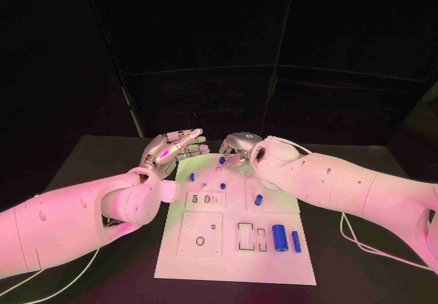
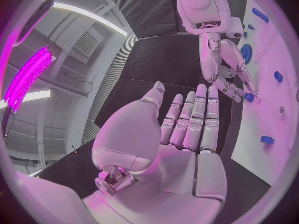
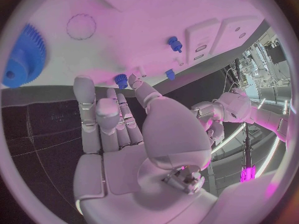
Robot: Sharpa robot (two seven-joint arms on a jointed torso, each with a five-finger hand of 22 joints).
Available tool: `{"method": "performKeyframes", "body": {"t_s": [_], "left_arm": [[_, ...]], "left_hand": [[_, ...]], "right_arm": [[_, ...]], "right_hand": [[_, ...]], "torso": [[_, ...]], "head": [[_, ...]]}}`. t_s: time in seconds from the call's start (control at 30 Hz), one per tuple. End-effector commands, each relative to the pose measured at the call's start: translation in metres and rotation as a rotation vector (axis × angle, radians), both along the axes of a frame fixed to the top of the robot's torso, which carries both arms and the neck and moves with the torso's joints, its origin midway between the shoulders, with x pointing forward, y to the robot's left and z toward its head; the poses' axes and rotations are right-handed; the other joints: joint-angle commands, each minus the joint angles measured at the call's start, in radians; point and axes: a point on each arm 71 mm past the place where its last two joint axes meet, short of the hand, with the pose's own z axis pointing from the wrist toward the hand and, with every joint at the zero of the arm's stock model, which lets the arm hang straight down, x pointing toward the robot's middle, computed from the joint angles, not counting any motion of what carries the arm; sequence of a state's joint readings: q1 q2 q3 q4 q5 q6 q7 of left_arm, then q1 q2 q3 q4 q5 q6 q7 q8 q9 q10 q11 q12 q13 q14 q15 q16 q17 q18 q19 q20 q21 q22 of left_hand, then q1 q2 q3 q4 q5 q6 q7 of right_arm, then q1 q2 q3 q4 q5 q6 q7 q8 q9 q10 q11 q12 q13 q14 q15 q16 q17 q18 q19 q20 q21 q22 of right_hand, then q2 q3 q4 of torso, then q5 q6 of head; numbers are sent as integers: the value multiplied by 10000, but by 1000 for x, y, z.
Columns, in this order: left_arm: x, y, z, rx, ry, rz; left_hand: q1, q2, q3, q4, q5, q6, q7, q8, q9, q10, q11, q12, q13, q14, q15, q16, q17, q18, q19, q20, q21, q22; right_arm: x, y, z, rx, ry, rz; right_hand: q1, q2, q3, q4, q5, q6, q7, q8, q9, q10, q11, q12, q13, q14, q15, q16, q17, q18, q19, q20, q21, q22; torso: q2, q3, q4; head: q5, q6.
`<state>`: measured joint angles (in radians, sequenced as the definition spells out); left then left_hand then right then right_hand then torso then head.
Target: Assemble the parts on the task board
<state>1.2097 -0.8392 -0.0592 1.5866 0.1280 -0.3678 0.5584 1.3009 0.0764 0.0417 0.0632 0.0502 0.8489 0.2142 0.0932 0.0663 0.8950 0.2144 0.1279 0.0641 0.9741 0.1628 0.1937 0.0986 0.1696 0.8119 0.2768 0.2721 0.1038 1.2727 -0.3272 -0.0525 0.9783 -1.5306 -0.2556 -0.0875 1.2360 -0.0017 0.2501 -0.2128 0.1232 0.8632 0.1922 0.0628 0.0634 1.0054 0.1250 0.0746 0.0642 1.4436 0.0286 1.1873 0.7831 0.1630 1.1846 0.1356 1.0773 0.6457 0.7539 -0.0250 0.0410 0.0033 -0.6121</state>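
The flat white rectangular task board (image 1: 233, 266) lies in the middle of the black bench (image 1: 365, 266), long side running away from the robot. Left robot hand (image 1: 173, 147) hovers over the bench just off the board's far left corner — fingers straight and close together, palm empty, touching nothing; the left wrist view confirms an open flat palm (image 2: 187, 134). Right robot hand (image 1: 239, 147) is over the far edge of the board, fingers pointing down towards it; in the right wrist view the fingers (image 3: 102, 119) are extended side by side with the thumb apart, tips close to a small blue knurled peg (image 3: 121, 79) standing near the board's edge — contact cannot be confirmed, and nothing is held. Parts on the board: two blue cylinders (image 1: 279, 238), a thick one and a thinner one (image 1: 295, 241), lie side by side near the right edge, just beside a pair of recessed rectangular slots (image 1: 246, 235). A short blue pin (image 1: 258, 200) lies tilted further up the right side. Small blue pegs stand at the far end (image 1: 192, 178), (image 1: 223, 186), (image 1: 222, 161). A blue toothed gear (image 3: 25, 55) sits flat on the board near the right robot hand. White raised blocks with holes (image 1: 206, 200), (image 1: 200, 234) occupy the left half.
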Motion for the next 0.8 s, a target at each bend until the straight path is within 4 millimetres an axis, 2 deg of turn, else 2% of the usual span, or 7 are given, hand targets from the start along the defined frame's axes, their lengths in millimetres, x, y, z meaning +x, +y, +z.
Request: {"method": "performKeyframes", "body": {"t_s": [0.03,0.23,0.47,0.53,0.57,0.63,0.8], "left_arm": [[0,0,2,-42,-44,-90],[0,4,2,-28,-55,-37],[1,12,3,9,-119,100],[2,12,3,11,-120,105],[2,13,3,9,-120,101],[2,12,3,3,-121,87],[3,11,3,-26,-157,55]], "left_hand": [[91,42,-14,-54,33,-79,547,-33,-14,-57,15,-57,-10,19,45,-47,-13,120,65,-24,-4,-10],[90,41,-16,-60,33,-81,547,-35,-14,-60,16,-59,-9,16,46,-52,-15,119,62,-22,-8,-14],[107,78,3,-157,34,89,464,53,13,134,-54,20,9,89,8,-82,-28,133,85,-35,-33,-51],[104,81,3,-163,34,108,461,62,15,155,-58,27,10,103,4,-82,-28,134,91,-38,-32,-53],[103,82,4,-165,34,116,459,66,16,164,-60,30,11,109,2,-81,-28,135,94,-39,-32,-54],[103,83,4,-165,34,117,459,66,16,165,-60,30,11,110,2,-81,-28,136,94,-39,-32,-54],[126,101,28,-193,46,133,453,71,14,185,-66,32,8,127,-3,-85,-30,136,103,-44,-33,-59]], "right_arm": [[-3,-8,6,280,-410,-84],[-15,-45,14,1335,-551,-448],[-25,-100,17,2916,587,-1581],[-26,-109,16,3117,968,-1804],[-27,-115,15,3123,1105,-1907],[-28,-121,14,2922,1194,-2003],[-28,-126,11,1462,957,-1973]], "right_hand": [[39,-141,-136,72,201,-81,-2,-11,12,-20,4,136,34,24,8,51,98,-4,-13,-19,-2,32],[75,-95,-244,298,728,504,24,183,103,961,-98,803,206,247,-60,560,918,-88,300,-66,364,560],[-800,-776,-1176,1133,1419,655,-412,327,116,3236,-639,2942,1424,573,-464,1613,2716,-275,877,-458,1139,1713],[-649,-813,-1660,1518,1652,560,-539,472,130,2963,-702,5437,3661,686,-603,2177,3738,-441,1126,-517,1538,2314],[-676,-736,-2075,1957,1589,445,-473,596,135,2755,-639,8340,6653,724,-545,2495,4355,-490,1243,-543,1788,2707],[-464,-550,-2509,2427,1551,243,-350,796,129,2586,-471,11022,9477,798,-371,2817,5011,-522,1357,-458,2092,3165],[193,-523,-2922,2628,1353,-272,-243,853,61,4310,-414,13747,13086,1020,-261,3395,6476,-712,1799,-294,2788,4389]], "torso": [[-8,11,-23],[-32,5,-74],[-87,45,-254],[-89,63,-291],[-88,74,-301],[-84,86,-311],[-69,99,-298]], "head": [[-27,9],[-70,45],[-11,129],[-1,125],[-12,139],[-37,134],[-149,60]]}}
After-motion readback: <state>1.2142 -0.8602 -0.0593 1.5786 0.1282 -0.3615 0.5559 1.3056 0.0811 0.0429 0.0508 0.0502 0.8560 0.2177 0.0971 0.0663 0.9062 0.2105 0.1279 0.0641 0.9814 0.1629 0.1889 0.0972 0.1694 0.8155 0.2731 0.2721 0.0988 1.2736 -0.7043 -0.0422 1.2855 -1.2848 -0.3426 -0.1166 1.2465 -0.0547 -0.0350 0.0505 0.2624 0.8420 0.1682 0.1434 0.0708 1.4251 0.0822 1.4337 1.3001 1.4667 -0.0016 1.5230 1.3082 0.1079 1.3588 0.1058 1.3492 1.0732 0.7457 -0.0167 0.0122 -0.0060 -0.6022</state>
